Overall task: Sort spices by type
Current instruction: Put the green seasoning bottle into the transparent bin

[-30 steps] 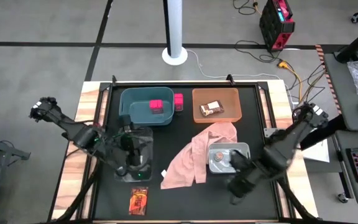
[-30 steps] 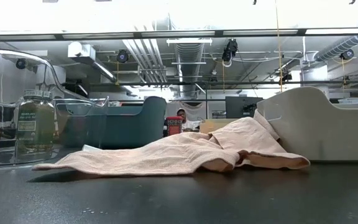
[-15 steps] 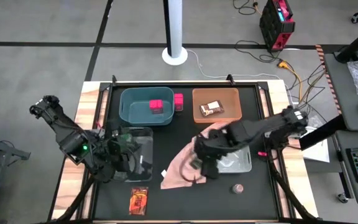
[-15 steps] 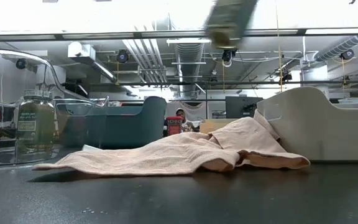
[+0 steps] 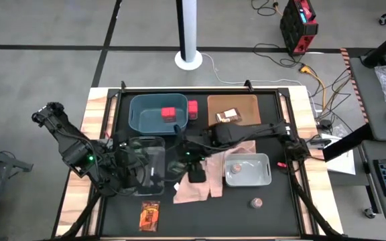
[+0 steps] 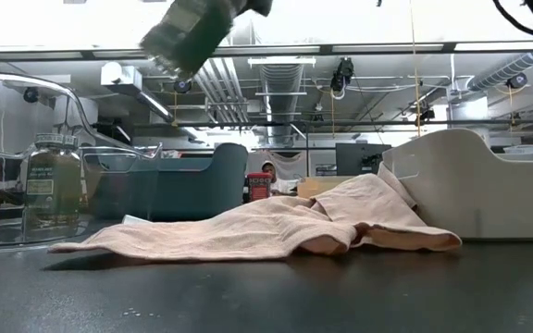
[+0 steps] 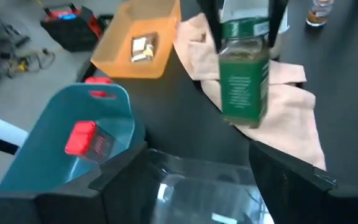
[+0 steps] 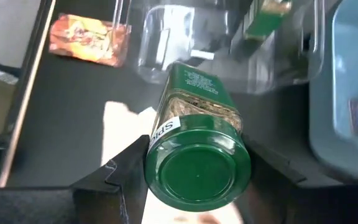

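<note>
The right gripper (image 8: 194, 163) is clamped on a dark square jar with a green lid (image 8: 197, 148), lid toward the wrist and base pointing away, held in the air off the black table top (image 5: 287, 214). In the left wrist view that jar (image 7: 244, 73) hangs upright between the two dark fingers (image 7: 277, 14) over the large pink cloth (image 7: 291, 99). Just past the jar's base lies the clear plastic bin (image 8: 185, 43), and what looks like a second green-labelled jar (image 8: 265, 18) stands inside it, though it is blurred there; the low view shows it more plainly behind the clear wall (image 6: 52, 180). Out to one side of the bin lies a flat orange-red packet (image 8: 89, 39) on the table. Beside the gripper on the other side is the teal bin (image 5: 158, 114) with a bright pink square box (image 5: 168, 115) in it, and another pink box (image 5: 192, 109) sits just outside its wall. Behind the arm, the orange bin (image 5: 233, 114) holds a brown packet (image 5: 228, 115), the grey bin (image 5: 247, 170) is near it, and a small brownish jar with a pinkish top (image 5: 255, 202) stands alone on the table. The left gripper (image 5: 127, 161) hovers over the clear bin; its opening cannot be read.
</note>
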{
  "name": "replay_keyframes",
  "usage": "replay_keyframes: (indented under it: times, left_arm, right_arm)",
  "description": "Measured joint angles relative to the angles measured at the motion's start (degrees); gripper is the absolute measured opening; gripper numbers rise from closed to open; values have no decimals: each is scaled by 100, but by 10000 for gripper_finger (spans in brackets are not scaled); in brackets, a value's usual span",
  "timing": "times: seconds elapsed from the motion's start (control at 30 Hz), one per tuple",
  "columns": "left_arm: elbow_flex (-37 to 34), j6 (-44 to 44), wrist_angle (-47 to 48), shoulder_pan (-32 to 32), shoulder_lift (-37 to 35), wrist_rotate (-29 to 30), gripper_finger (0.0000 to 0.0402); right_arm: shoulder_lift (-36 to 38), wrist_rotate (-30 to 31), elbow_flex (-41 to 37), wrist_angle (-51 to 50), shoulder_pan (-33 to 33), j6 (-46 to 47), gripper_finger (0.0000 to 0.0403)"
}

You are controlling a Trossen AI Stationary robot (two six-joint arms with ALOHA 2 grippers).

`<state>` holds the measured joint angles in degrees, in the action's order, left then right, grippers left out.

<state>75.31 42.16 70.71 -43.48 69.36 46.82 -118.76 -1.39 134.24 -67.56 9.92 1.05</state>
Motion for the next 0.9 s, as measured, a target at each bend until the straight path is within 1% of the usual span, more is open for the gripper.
replay_keyframes:
  times: [0.13, 0.27, 0.4, 0.43, 0.5, 0.6, 0.67, 0.77, 0.9]
  left_arm:
    - [0, 250, 115, 0, -4, -223, 264]
    - [-4, 493, 286, -9, -13, -276, 264]
    - [-122, 503, 270, -57, -2, -329, 264]
    - [-164, 498, 270, -69, -2, -357, 264]
    - [-251, 492, 271, -95, -4, -402, 264]
    - [-460, 491, 223, -173, -4, -434, 264]
    - [-645, 493, 200, -186, 0, -449, 264]
    - [-922, 488, 16, -186, 1, -473, 264]
    - [-1185, 428, -188, -186, 2, -476, 264]
  right_arm:
    - [-147, 10, 5, 489, -140, -412, 197]
    - [-255, 42, 6, 1137, -193, -1039, 197]
    - [-349, 163, -29, 1746, -151, -1714, 197]
    - [-359, 195, -52, 1761, -130, -1860, 197]
    - [-439, 400, -79, 1918, -67, -2099, 197]
    - [-474, 1000, -135, 1962, 39, -2439, 197]
    - [-503, 1306, -149, 2177, 99, -2617, 197]
    - [-512, 1526, -197, 2251, 163, -2797, 197]
    - [-523, 1541, -256, 2470, 196, -2961, 197]
